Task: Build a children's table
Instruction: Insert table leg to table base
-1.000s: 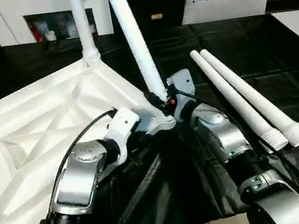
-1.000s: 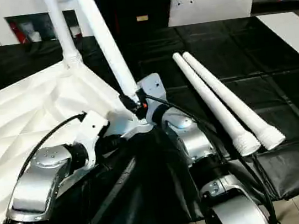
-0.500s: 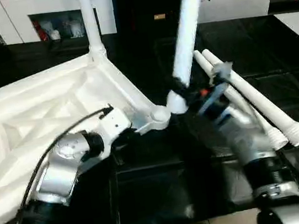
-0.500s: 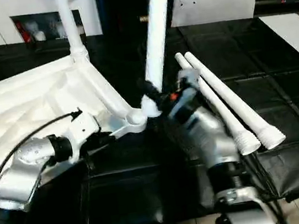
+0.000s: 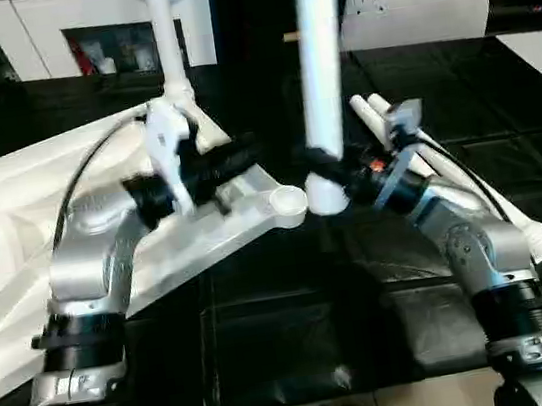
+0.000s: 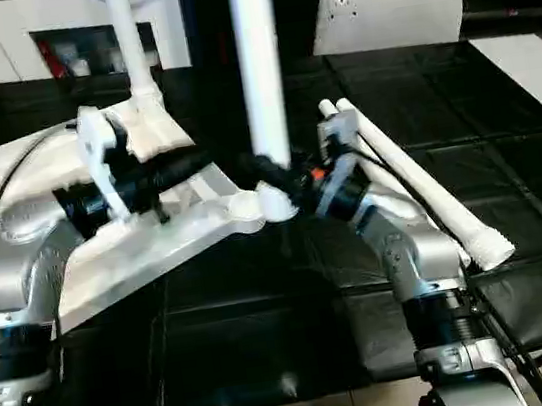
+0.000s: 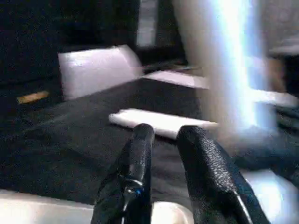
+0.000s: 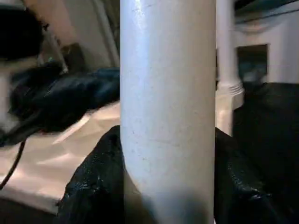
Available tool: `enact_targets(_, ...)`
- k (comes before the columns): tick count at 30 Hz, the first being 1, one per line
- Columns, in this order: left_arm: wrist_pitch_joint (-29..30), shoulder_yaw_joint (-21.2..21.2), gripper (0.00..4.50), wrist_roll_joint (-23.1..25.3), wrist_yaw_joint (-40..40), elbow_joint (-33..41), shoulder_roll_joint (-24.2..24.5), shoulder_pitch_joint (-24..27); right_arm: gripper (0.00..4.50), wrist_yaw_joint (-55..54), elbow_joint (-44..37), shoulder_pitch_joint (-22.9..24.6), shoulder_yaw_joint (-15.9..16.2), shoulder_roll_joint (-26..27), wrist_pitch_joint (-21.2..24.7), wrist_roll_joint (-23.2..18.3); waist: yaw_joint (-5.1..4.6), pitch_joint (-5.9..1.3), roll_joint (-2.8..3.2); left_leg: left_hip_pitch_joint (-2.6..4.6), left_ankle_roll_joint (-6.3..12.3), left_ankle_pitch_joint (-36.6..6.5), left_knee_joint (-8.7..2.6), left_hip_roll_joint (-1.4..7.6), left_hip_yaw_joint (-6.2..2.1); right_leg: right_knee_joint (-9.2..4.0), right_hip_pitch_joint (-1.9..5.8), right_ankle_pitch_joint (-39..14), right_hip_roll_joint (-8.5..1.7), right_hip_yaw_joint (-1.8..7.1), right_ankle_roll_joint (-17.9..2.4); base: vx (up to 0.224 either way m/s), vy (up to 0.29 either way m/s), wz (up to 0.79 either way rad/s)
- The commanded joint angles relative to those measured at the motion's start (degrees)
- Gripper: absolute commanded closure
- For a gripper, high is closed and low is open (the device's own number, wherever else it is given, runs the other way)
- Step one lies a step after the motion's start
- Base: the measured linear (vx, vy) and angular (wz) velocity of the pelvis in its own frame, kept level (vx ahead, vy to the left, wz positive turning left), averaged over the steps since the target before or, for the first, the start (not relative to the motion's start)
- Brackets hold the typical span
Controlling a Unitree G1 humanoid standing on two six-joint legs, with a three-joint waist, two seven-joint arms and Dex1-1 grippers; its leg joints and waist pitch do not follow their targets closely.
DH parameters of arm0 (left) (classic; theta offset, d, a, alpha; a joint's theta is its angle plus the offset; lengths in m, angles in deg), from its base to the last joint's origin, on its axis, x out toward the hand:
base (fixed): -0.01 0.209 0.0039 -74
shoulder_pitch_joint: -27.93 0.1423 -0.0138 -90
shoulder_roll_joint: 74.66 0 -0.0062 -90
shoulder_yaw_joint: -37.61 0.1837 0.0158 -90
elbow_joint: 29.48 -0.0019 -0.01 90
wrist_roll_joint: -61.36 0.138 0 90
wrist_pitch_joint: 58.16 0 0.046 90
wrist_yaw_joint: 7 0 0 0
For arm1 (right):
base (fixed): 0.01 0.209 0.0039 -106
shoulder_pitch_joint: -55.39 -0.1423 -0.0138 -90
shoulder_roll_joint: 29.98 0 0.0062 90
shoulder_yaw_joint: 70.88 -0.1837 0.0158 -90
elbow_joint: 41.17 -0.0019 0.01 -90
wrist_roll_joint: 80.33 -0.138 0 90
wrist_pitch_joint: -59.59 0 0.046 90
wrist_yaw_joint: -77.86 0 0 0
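While tabletop (image 5: 15, 249) lies underside-up, one leg (image 5: 165, 36) already socketed. Right fingers (image 6: 282, 176) grip upright leg (image 6: 259, 63), base beside empty corner socket (image 5: 287, 201). Left fingers (image 7: 140, 158) narrow, holding nothing. Risk: base misses socket, shoves tabletop.

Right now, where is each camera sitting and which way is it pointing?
Left eye view: on the head, looking forward and down at the tabletop, with both silver forearms showing.
Right eye view: on the head beside it, same scene; the right gripper holds the upright leg beside the corner socket.
Left wrist view: on the left wrist, looking along the left gripper toward that leg.
Right wrist view: on the right wrist, close against the held leg.
Shared: all four show the held leg.
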Motion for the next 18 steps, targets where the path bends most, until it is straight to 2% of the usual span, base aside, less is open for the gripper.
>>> enact_targets(1,-0.09,0.37,3.06,2.35,4.72,-1.32,-0.60,-2.32,2.61,0.35,-2.07,0.12,1.03,-0.39,0.73,0.61,0.18,-5.48,-0.09,-0.33,5.82,0.33,-3.05,1.88,0.20,-3.52,4.77,-12.19,-4.43,2.71,-9.83,0.000,0.000,0.00)
enact_targets(3,0.54,0.35,3.05,2.89,8.28,-2.05,-2.45,-5.13,2.61,0.02,-2.53,0.36,2.33,-0.63,1.09,1.82,0.38,-5.57,-0.30,-0.62,5.77,1.20,-2.91,2.02,-0.02,-3.31,4.93,-11.90,-4.76,2.55,-9.84,0.000,0.000,0.00)
enact_targets(8,3.24,1.05,3.05,-1.58,8.05,1.74,-7.29,-9.52,2.61,-0.51,-1.05,0.49,3.99,-0.79,-0.22,4.43,1.00,-5.62,-0.67,-0.83,5.95,1.58,-2.64,1.81,0.11,-3.25,4.90,-11.84,-4.84,2.56,-10.02,0.000,0.000,0.00)
enact_targets(9,3.24,1.05,3.05,-1.58,8.05,1.74,-7.29,-9.52,2.61,-0.51,-1.05,0.49,3.99,-0.79,-0.22,4.43,1.16,-5.70,-0.68,-1.02,6.08,1.82,-2.60,1.67,0.06,-3.20,5.07,-12.05,-4.93,2.49,-9.87,0.000,0.000,0.00)
enact_targets(10,3.41,1.55,3.05,-2.26,7.76,2.51,-7.81,-9.86,2.61,-0.85,-0.89,0.51,4.05,-0.75,-0.19,4.61,1.20,-5.73,-0.44,-1.00,6.16,1.91,-2.59,1.67,0.04,-3.22,5.01,-11.91,-4.85,2.49,-9.78,0.000,0.000,0.00)
enact_targets(12,4.00,3.07,3.05,-3.86,6.21,5.14,-8.67,-10.00,2.61,-1.74,-0.45,0.47,4.34,-0.87,-0.17,5.38,1.17,-5.77,-0.68,-1.03,6.27,2.02,-2.50,1.67,0.05,-3.22,5.01,-11.76,-4.82,2.45,-9.77,0.000,0.000,0.00)
enact_targets(18,6.19,7.69,3.05,-4.60,5.12,11.42,-10.24,-8.16,2.61,-3.47,-0.45,0.12,3.86,-0.58,-0.45,6.10,1.40,-5.78,-0.54,-0.96,6.49,2.26,-2.38,1.82,0.08,-3.07,4.90,-11.52,-4.69,2.41,-9.91,0.000,0.000,0.00)
